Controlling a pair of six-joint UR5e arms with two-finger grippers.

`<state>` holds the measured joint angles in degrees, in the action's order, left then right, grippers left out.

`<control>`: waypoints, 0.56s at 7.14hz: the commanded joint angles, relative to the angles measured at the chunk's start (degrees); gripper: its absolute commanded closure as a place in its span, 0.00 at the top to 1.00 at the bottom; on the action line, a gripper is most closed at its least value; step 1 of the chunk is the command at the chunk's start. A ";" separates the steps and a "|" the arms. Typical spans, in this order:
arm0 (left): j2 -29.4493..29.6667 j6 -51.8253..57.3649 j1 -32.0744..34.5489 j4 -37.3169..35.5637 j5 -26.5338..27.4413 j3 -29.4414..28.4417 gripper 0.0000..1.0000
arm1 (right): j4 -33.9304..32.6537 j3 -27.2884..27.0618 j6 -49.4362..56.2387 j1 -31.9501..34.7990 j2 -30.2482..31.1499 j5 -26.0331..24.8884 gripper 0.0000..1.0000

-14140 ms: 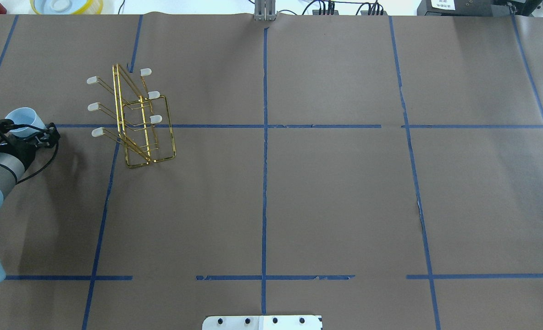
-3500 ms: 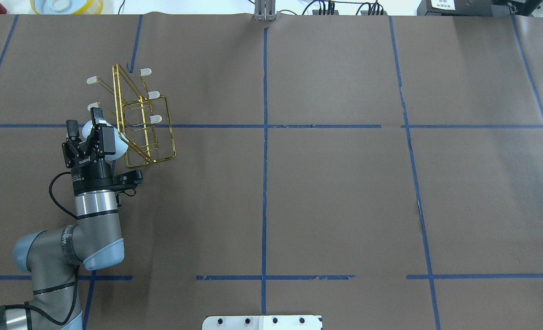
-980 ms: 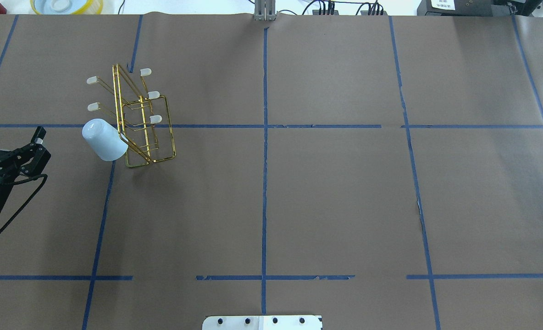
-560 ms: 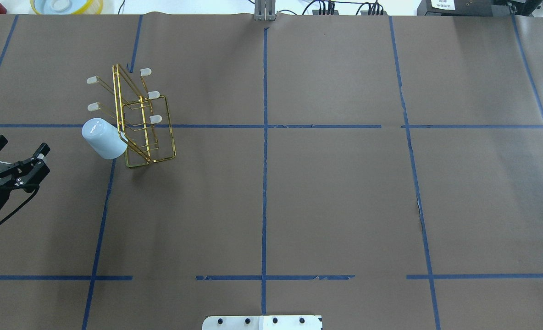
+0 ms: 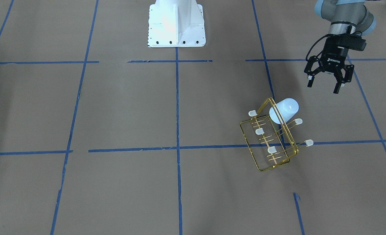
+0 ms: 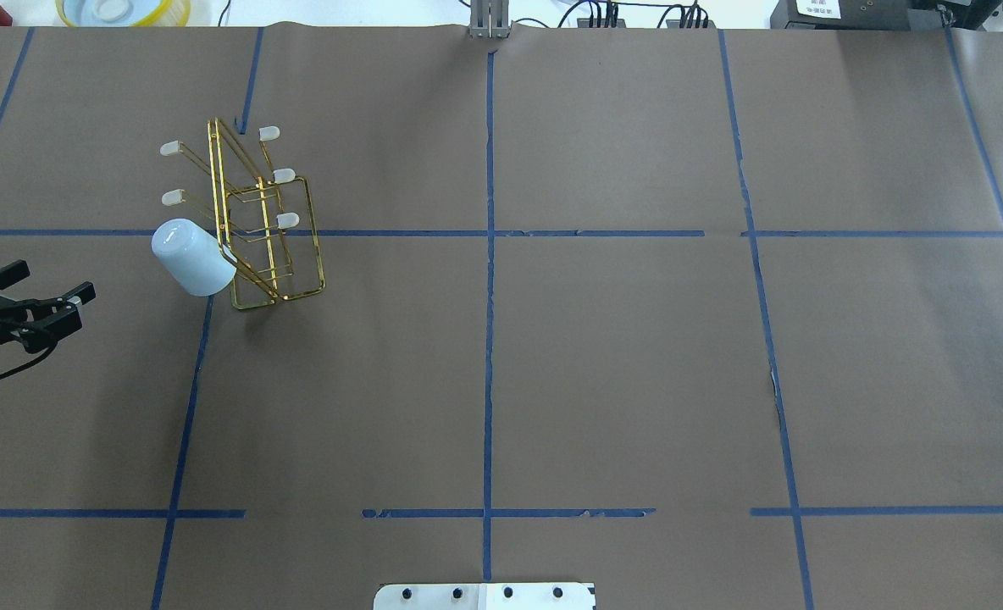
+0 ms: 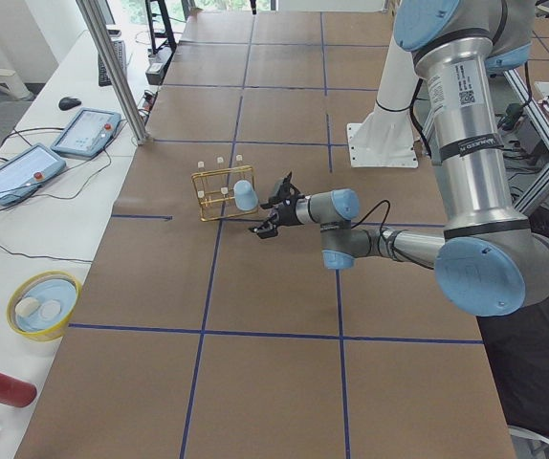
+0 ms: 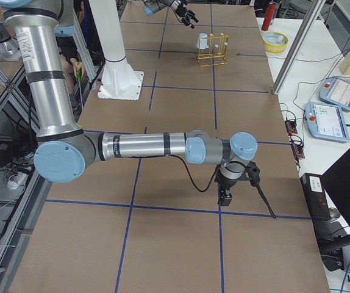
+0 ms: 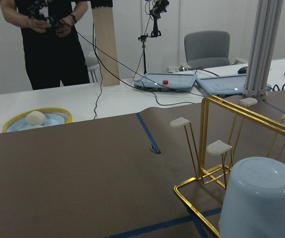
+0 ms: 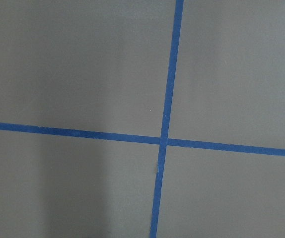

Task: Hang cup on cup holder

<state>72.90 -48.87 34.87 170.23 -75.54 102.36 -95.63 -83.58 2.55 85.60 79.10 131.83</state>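
Observation:
The pale blue cup [image 6: 192,258] hangs upside down on a near prong of the gold wire cup holder [image 6: 252,220], tilted outward. Both also show in the front view, the cup [image 5: 284,110] on the holder [image 5: 271,140], and close up in the left wrist view, the cup [image 9: 259,203] against the holder [image 9: 222,148]. My left gripper [image 6: 52,281] is open and empty, well apart from the cup at the table's left edge; it also shows in the front view [image 5: 323,88]. My right gripper [image 8: 225,196] shows only in the right side view, low over bare table; it is open.
A yellow bowl [image 6: 120,10] sits beyond the far left table edge. A metal post [image 6: 489,21] stands at the far middle. The robot base plate [image 5: 176,23] is at the near middle. Control tablets [image 7: 85,129] lie on the side bench. A person [image 9: 48,39] stands beyond the table.
My left gripper let go of the cup and has drawn back to the left edge, still open. The cup stays hung on the holder.

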 commanded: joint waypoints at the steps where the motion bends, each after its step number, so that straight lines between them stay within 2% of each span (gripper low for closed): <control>1: 0.32 0.27 11.14 -7.68 -21.93 -0.49 1.00 | 0.00 0.00 0.00 0.00 0.00 0.00 1.00; 2: 0.32 0.45 15.02 -10.94 -28.89 -0.67 1.00 | 0.00 0.00 0.00 0.00 0.00 0.00 1.00; 4: 2.50 0.88 23.88 -24.52 -41.56 -0.67 1.00 | 0.00 0.00 0.00 0.00 0.00 0.00 1.00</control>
<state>74.01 -48.31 53.13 153.81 -109.30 101.74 -95.63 -83.58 2.55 85.60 79.10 131.84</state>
